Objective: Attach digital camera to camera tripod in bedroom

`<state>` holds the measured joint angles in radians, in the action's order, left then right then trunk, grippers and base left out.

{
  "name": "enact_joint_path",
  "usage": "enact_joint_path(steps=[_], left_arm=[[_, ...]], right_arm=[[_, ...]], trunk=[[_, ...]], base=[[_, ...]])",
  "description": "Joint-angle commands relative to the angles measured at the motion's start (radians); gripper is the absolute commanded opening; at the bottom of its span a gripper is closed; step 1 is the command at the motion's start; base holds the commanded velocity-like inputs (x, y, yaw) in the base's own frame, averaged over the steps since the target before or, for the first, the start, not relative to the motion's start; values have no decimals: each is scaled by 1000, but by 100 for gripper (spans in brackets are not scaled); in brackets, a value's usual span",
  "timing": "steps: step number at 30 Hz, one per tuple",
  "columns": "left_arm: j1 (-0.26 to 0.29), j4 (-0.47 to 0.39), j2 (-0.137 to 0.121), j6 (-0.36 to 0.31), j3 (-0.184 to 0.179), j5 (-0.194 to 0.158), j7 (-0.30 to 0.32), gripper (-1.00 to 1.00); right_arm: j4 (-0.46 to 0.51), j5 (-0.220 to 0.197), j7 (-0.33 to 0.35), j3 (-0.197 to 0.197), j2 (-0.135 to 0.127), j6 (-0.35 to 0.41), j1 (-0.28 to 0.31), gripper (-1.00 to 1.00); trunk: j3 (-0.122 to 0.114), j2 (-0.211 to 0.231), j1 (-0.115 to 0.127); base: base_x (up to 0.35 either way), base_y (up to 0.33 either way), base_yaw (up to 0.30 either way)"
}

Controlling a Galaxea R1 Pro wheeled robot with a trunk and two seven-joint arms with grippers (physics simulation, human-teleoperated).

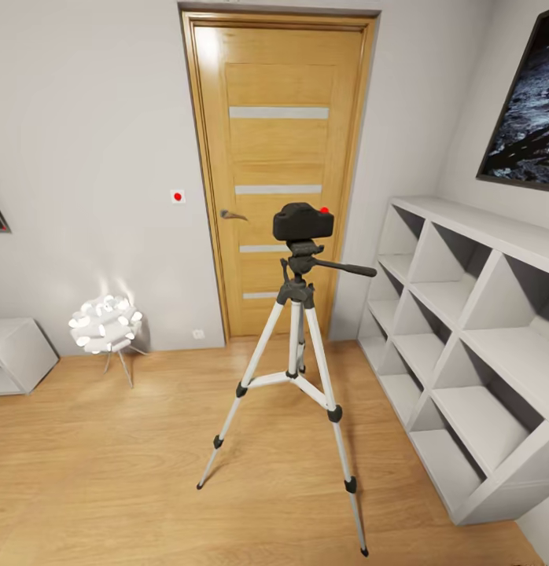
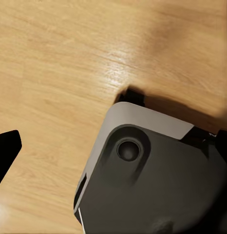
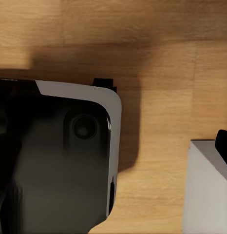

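End effector opening, left or right, cannot be told from these frames: neither wrist camera takes in a full pair of fingers.

Head view. The digital camera sits squarely on the head of the camera tripod, red dot up, with the pan handle pointing towards the white cube shelves. The tripod stands on the wood floor of the bedroom, in front of the wooden door and well apart from a small lit lamp. By this view the mounting step appears to be complete or at its very end. Whether the camera is locked on or merely resting cannot be told. The next move therefore calls for confirming that it is seated, without nudging the legs.

Left wrist view. This camera looks down on floorboards and a dark, pale-rimmed body, probably the robot's own base. A dark tip at the frame edge may be one finger.

Right wrist view. The same kind of dark body lies over the floorboards, beside a white block and a black tip at the edge.

The wrist views suggest that both arms hang low, away from the tripod. The head view supplies the task's things, which these two lack.
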<state>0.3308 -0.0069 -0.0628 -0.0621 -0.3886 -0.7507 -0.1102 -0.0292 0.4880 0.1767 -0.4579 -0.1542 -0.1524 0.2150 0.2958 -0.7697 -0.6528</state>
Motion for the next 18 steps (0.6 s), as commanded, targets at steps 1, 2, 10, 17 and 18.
enact_joint_path(steps=[1,2,10,17,18], left_arm=[[1,-1,0,-4,-9,-7,-3,100],[1,-1,0,-4,-9,-7,-3,100],[1,-1,0,-4,-8,-7,-3,100],[1,-1,0,-4,-8,-7,-3,100],[1,-1,0,-4,-9,-7,-3,100]], right_arm=[[-3,8,1,-8,0,-5,1,100],[-3,8,1,-8,1,-5,1,100],[-3,7,1,-8,1,6,1,100],[-4,6,1,-8,6,8,1,100],[-3,6,1,-8,6,8,1,100]], trunk=[[0,-1,0],[-2,-1,0],[-14,-1,0],[-25,-1,0],[-26,-1,0]], base=[[0,0,-112],[0,0,-112],[0,0,-105],[0,0,-101],[0,0,-101]])
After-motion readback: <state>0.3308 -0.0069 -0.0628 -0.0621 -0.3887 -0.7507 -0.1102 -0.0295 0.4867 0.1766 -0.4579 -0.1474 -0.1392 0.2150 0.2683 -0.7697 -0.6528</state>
